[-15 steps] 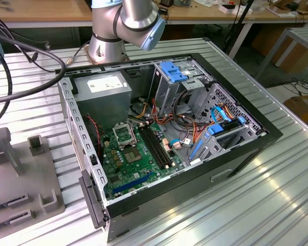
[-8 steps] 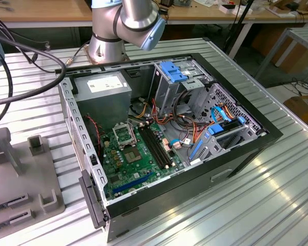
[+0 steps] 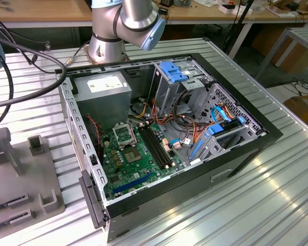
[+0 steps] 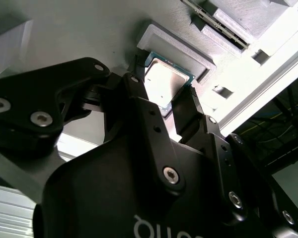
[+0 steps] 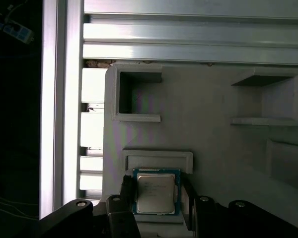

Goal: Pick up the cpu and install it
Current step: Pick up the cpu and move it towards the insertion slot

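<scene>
The cpu [image 5: 156,193] [image 4: 165,82] is a small flat square chip with a silvery top and a thin green rim. It lies against a raised lip of the grey holder block [image 5: 208,139] [image 4: 89,34]. In both wrist views my gripper [image 5: 158,194] [image 4: 165,87] straddles it, one black finger [image 5: 127,193] pressed to one edge and the other finger [image 5: 188,196] against the opposite edge. The chip looks level with the block's surface. In the exterior view the silver-framed socket [image 3: 124,136] sits bare on the green motherboard [image 3: 136,164] inside the open computer case [image 3: 246,148].
The grey block [image 3: 20,174] stands on the ribbed metal table [image 3: 256,205] at the exterior view's left, beside the case. Its recessed pockets [image 5: 136,96] lie near the chip. The arm's base [image 3: 108,46] stands behind the case. Cables and blue drive brackets [image 3: 215,133] crowd the case.
</scene>
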Robot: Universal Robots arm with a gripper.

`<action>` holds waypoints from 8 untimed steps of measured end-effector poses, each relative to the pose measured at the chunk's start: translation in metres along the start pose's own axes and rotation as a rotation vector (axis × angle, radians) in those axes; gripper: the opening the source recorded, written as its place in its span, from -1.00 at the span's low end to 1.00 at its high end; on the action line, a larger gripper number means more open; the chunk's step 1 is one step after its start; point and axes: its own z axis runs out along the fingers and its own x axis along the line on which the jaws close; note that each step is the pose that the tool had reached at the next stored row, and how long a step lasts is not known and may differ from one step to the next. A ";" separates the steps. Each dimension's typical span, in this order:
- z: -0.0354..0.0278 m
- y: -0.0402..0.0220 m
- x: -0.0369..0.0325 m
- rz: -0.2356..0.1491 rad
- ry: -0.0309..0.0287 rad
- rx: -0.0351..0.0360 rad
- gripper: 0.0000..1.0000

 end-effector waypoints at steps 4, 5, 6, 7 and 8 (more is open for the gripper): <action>0.0010 0.0000 0.0000 0.000 0.0000 0.0000 -0.05; 0.0012 0.0000 0.0000 0.000 0.0000 0.0000 -0.05; 0.0015 0.0000 -0.0001 0.000 -0.0001 0.0000 -0.05; 0.0015 0.0000 -0.0001 0.000 0.0000 0.0001 -0.05; 0.0015 0.0000 -0.0001 0.000 0.0000 0.0000 -0.04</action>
